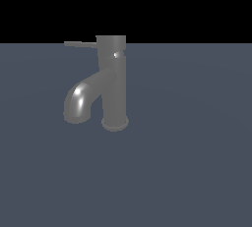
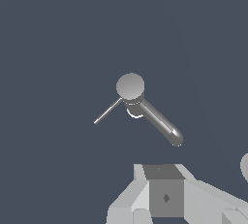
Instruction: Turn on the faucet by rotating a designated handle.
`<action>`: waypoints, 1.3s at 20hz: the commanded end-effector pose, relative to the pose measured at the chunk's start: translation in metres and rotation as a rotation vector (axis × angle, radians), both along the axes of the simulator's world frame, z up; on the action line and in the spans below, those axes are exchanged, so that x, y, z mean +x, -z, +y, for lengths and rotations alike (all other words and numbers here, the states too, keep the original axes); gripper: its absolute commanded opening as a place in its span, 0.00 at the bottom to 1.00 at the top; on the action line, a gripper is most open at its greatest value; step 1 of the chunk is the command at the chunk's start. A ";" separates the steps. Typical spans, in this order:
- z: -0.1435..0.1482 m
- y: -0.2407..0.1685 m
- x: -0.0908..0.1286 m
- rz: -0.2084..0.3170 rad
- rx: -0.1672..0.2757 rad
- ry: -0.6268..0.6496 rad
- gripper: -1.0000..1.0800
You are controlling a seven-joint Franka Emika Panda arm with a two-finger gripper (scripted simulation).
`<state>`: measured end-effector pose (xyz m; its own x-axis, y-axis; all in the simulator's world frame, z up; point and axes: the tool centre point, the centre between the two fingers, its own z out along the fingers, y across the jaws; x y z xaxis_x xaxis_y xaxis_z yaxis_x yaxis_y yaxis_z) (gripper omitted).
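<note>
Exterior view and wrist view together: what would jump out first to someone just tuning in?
The grey faucet stands alone on a dark flat floor, its thick spout curving down toward the exterior view's left with a bright highlight. A thin handle sticks out sideways from its top cap, also toward that left. In the wrist view the white gripper hangs above the faucet, well apart from it and touching nothing.
</note>
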<state>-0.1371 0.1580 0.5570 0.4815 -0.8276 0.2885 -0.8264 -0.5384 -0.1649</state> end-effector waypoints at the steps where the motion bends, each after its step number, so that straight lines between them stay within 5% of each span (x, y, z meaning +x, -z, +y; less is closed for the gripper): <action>1: 0.009 0.011 0.015 0.000 0.011 0.054 0.00; 13: 0.029 0.089 0.094 0.040 0.081 0.313 0.00; 26: 0.016 0.206 0.171 0.143 0.195 0.614 0.00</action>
<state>0.0263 0.1763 0.3648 -0.0344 -0.9955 0.0879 -0.9957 0.0265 -0.0890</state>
